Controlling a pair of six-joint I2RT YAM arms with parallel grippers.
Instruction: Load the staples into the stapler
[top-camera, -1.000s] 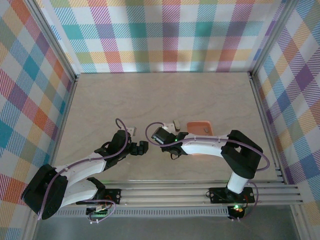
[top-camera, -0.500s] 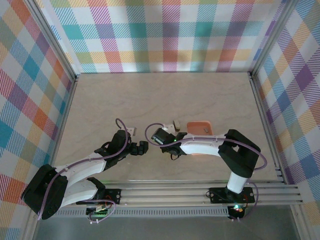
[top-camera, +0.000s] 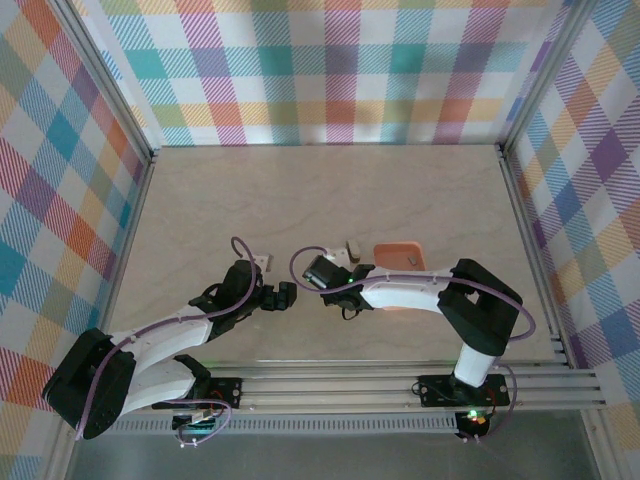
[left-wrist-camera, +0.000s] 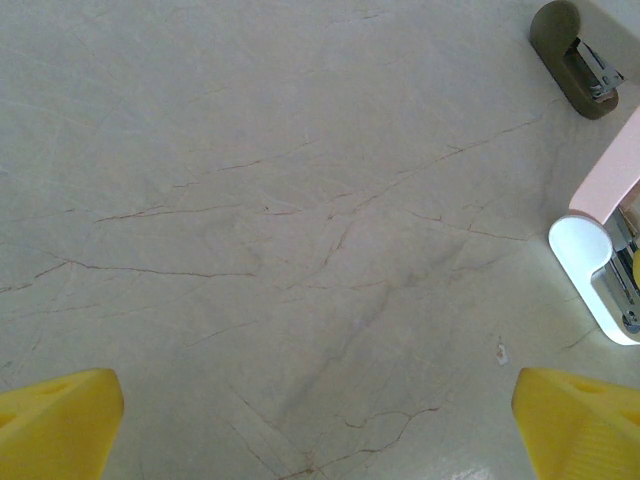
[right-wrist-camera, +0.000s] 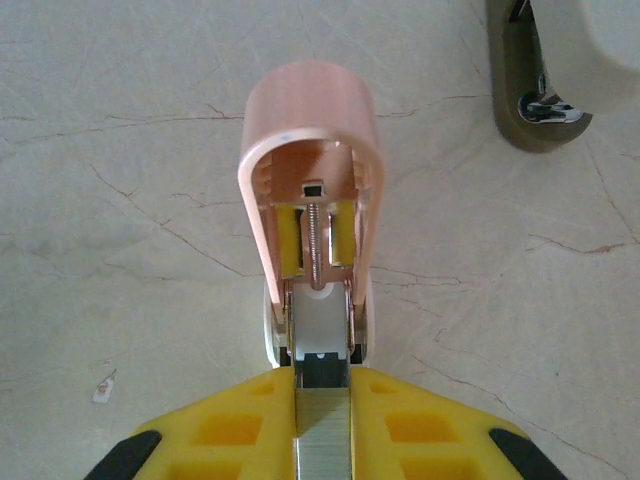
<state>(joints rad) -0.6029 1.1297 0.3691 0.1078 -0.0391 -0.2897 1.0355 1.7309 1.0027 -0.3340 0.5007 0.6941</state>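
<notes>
The pink stapler (right-wrist-camera: 312, 190) lies on the table with its lid swung open, showing the spring and yellow pusher inside. My right gripper (right-wrist-camera: 324, 425) is shut on a grey strip of staples (right-wrist-camera: 324, 440), whose front end sits at the rear of the stapler's channel. In the top view the right gripper (top-camera: 346, 303) points down at mid-table, hiding the stapler. My left gripper (left-wrist-camera: 320, 430) hangs open over bare table, its yellow fingertips (left-wrist-camera: 60, 420) wide apart. The stapler's white base (left-wrist-camera: 590, 265) shows at the right edge of its view. In the top view the left gripper (top-camera: 283, 296) is just left of the right one.
A salmon-orange tray (top-camera: 392, 250) sits behind the right forearm with a small grey strip (top-camera: 413, 260) in it. A grey-white oblong piece (right-wrist-camera: 540, 95) lies just beyond the stapler, and it is also at the top right of the left wrist view (left-wrist-camera: 572, 55). Plaid walls enclose the table.
The right arm's elbow has shifted slightly left. Both grippers stay where they were.
</notes>
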